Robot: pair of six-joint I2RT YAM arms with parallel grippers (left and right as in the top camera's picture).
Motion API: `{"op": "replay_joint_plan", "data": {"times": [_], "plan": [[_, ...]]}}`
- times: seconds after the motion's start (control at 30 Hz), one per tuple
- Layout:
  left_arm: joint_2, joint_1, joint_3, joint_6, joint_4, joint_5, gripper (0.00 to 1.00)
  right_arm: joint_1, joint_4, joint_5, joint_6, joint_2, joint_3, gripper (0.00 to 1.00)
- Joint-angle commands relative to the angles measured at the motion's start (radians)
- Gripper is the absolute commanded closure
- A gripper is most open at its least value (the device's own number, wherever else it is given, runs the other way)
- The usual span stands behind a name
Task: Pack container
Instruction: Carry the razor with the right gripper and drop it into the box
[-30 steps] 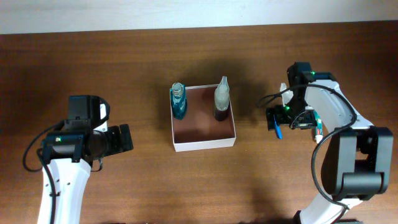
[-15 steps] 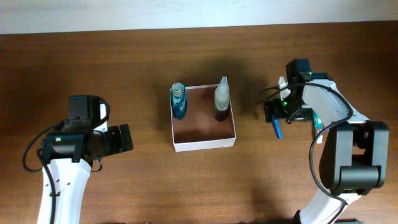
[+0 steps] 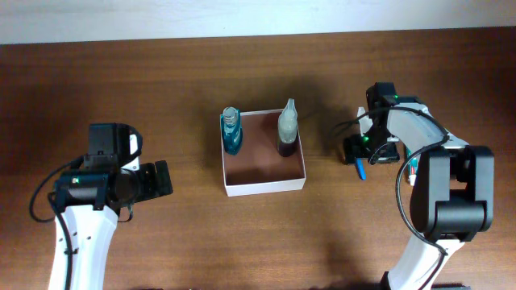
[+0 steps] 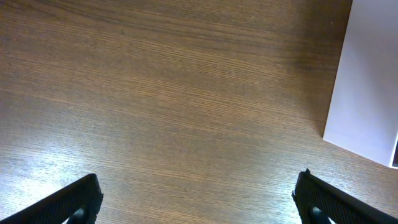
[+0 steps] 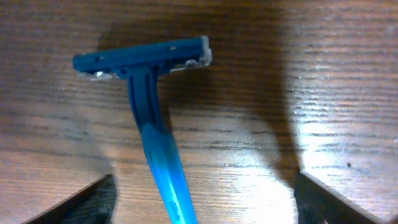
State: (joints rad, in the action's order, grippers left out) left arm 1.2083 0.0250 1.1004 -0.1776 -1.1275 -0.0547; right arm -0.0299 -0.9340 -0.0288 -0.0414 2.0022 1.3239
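Note:
The container [image 3: 264, 187], a square shallow box with white walls and a reddish-brown inside, sits mid-table. A teal bottle [image 3: 232, 131] stands in its far left corner and a clear-capped brown bottle [image 3: 287, 129] in its far right corner. A blue razor [image 3: 359, 167] lies on the table to the container's right; in the right wrist view [image 5: 152, 124] it lies flat between the fingers. My right gripper [image 5: 202, 199] is open, low over the razor's handle. My left gripper [image 4: 198, 196] is open and empty, over bare wood left of the container [image 4: 367, 93].
The wooden table [image 3: 161, 89] runs to a pale wall strip at the far edge. The right arm's cables hang near the razor.
My right gripper has shifted slightly toward the far side over the razor and swung a little. The left arm, container and bottles have not moved.

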Motion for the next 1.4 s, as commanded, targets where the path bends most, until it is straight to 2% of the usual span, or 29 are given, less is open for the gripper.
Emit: {"op": "replay_joint_plan", "data": {"times": [0.0, 0.1, 0.23, 0.4, 0.57, 0.87, 1.03, 1.13, 1.23, 1.37], "plan": [[0.003, 0.004, -0.004, -0.009, 0.002, 0.014, 0.01, -0.002, -0.002, -0.012, -0.003, 0.015, -0.028, 0.29], [0.003, 0.004, -0.004, -0.009, 0.002, 0.014, 0.01, -0.002, 0.017, -0.012, -0.003, 0.015, -0.065, 0.38], [0.003, 0.004, -0.004, -0.009, 0.002, 0.014, 0.0, -0.002, 0.034, -0.012, -0.003, 0.015, -0.097, 0.65], [0.003, 0.004, -0.004, -0.009, 0.002, 0.014, 0.0, -0.002, 0.034, -0.013, -0.003, 0.015, -0.097, 0.86], [0.003, 0.004, -0.004, -0.009, 0.002, 0.014, 0.01, -0.002, 0.034, -0.016, -0.003, 0.015, -0.097, 0.96], [0.003, 0.004, -0.004, -0.009, 0.002, -0.005, 0.01, -0.002, -0.022, -0.078, -0.003, -0.033, -0.038, 0.96], [0.003, 0.004, -0.004, -0.009, 0.001, -0.02, 0.01, 0.013, -0.1, -0.121, -0.005, -0.234, 0.062, 0.96], [0.003, 0.004, -0.004, -0.009, 0.002, -0.02, 0.01, 0.071, -0.099, -0.121, -0.066, -0.375, 0.073, 0.96], [0.003, 0.004, -0.004, -0.009, 0.002, -0.02, 0.01, 0.194, -0.1, -0.121, -0.179, -0.519, 0.073, 0.96], [0.003, 0.004, -0.004, -0.009, 0.002, -0.02, 0.01, 0.417, -0.106, -0.117, -0.414, -0.595, 0.073, 0.96]]}}
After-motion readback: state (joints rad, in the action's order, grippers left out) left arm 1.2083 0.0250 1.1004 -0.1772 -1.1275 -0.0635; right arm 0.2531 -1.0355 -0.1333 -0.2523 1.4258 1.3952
